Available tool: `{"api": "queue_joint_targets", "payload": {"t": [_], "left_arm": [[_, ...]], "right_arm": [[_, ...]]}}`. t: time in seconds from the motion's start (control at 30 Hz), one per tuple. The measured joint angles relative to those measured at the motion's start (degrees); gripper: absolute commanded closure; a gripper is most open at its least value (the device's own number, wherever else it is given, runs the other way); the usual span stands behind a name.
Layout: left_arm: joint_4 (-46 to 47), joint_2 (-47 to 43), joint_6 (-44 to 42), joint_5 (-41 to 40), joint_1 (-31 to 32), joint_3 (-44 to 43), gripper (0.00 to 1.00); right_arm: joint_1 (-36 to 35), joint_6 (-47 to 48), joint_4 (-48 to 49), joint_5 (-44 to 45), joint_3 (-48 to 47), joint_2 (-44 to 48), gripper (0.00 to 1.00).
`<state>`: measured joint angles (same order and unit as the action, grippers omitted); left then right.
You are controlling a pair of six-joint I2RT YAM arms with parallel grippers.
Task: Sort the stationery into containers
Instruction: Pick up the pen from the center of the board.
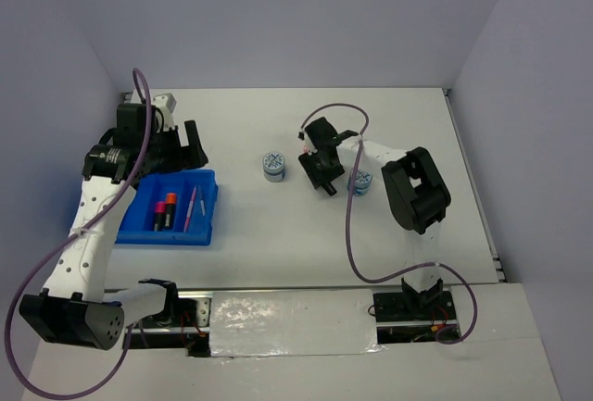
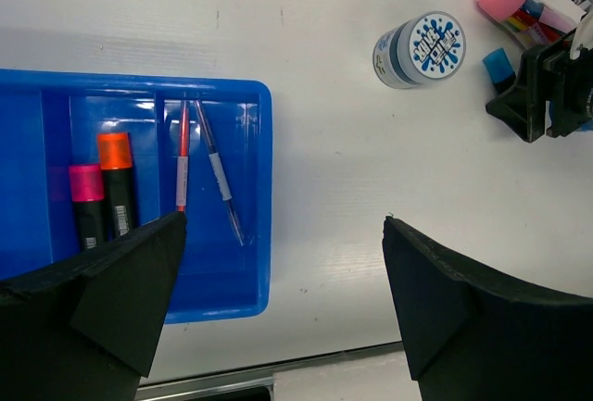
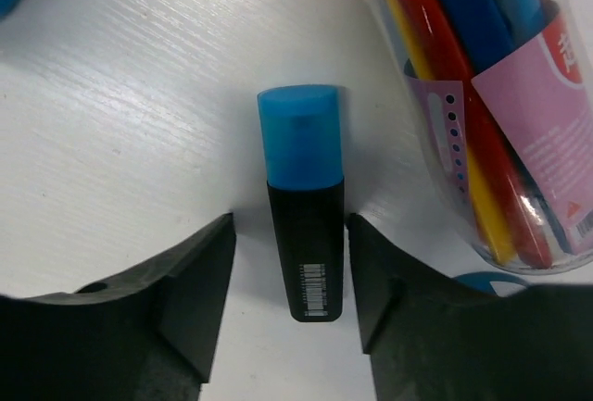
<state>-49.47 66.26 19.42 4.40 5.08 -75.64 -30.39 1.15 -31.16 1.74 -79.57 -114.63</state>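
Observation:
A black highlighter with a blue cap (image 3: 301,206) lies on the white table between the fingers of my right gripper (image 3: 289,225). The jaws stand open on either side of it, with a gap on the left and the right finger almost touching. Beside it lies the pink capsule-shaped case (image 3: 482,95) with coloured pens inside. My left gripper (image 2: 283,223) hangs wide open and empty by the right side of the blue tray (image 2: 250,188). The tray holds a pink highlighter (image 2: 88,206), an orange highlighter (image 2: 119,183), a pink pen (image 2: 182,165) and a grey pen (image 2: 218,179).
One round blue-white disc (image 1: 273,165) stands mid-table, left of my right gripper (image 1: 326,179). A second disc (image 1: 359,181) sits just right of it, next to the right arm. The table's near edge and metal rail (image 2: 204,384) run below the left gripper.

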Motion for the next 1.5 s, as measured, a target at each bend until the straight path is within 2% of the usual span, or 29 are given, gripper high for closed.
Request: {"api": "queue_joint_targets", "payload": {"t": [0.07, 0.1, 0.17, 0.2, 0.23, 0.3, 0.43, 0.57, 0.8, 1.03, 1.3, 1.4, 1.43, 1.47, 1.5], "left_arm": [[-0.02, 0.00, 0.00, 0.00, 0.00, 0.00, 0.01], [-0.09, 0.00, 0.02, -0.02, 0.00, 0.00, 0.01], [-0.28, 0.00, 0.24, -0.11, 0.00, -0.02, 0.01], [-0.48, 0.02, 0.39, -0.24, 0.00, -0.13, 0.01], [-0.72, 0.11, 0.74, -0.33, 0.00, -0.35, 0.01], [-0.72, 0.28, 2.45, -0.35, 0.00, -0.96, 0.01], [1.92, 0.02, 8.28, 3.32, -0.02, -0.55, 0.01], [10.58, -2.91, 16.87, 10.23, 0.92, 4.87, 0.01], [21.94, -2.51, 29.00, 16.15, 9.81, 9.03, 0.01], [31.65, -1.01, 35.26, 20.59, 14.73, 10.38, 0.03], [33.59, 0.96, 36.48, 21.49, 15.67, 10.38, 0.23], [33.64, 1.95, 36.46, 21.92, 16.24, 10.38, 0.57], [33.68, 2.45, 36.13, 22.40, 16.48, 10.38, 0.81], [33.57, 2.84, 36.52, 22.64, 16.57, 10.36, 0.94], [33.55, 3.32, 35.34, 22.86, 16.61, 10.16, 1.00]], "right_arm": [[0.00, -0.63, 0.42, -0.17, 0.24, 0.00, 0.48], [0.00, -0.96, 0.55, -0.26, 0.28, 0.00, 0.56], [0.02, -1.51, 0.81, -0.31, 0.48, 0.04, 0.64], [0.02, -1.81, 1.33, -0.39, 0.85, 0.22, 0.72], [0.00, -2.27, 1.90, -0.72, 1.40, 0.61, 0.76], [-0.37, -3.50, 3.69, -2.89, 3.52, 2.10, 1.00], [-3.15, -8.22, 7.74, -12.90, 10.99, 7.43, 1.00], [-6.56, -15.02, 8.04, -18.03, 15.54, 17.16, 1.00], [-12.39, -28.46, 16.44, -16.22, 14.29, 34.32, 1.00], [-13.99, -34.71, 19.08, -13.97, 11.74, 36.41, 1.00], [-16.87, -34.29, 20.81, -13.31, 10.88, 36.61, 1.00], [-17.44, -34.29, 21.22, -13.33, 10.38, 36.72, 0.99], [-17.51, -34.27, 21.29, -13.38, 10.12, 36.72, 0.95], [-17.53, -34.25, 21.42, -13.35, 10.08, 36.72, 0.87], [-17.53, -34.27, 20.98, -13.18, 10.01, 36.74, 0.62]]}}
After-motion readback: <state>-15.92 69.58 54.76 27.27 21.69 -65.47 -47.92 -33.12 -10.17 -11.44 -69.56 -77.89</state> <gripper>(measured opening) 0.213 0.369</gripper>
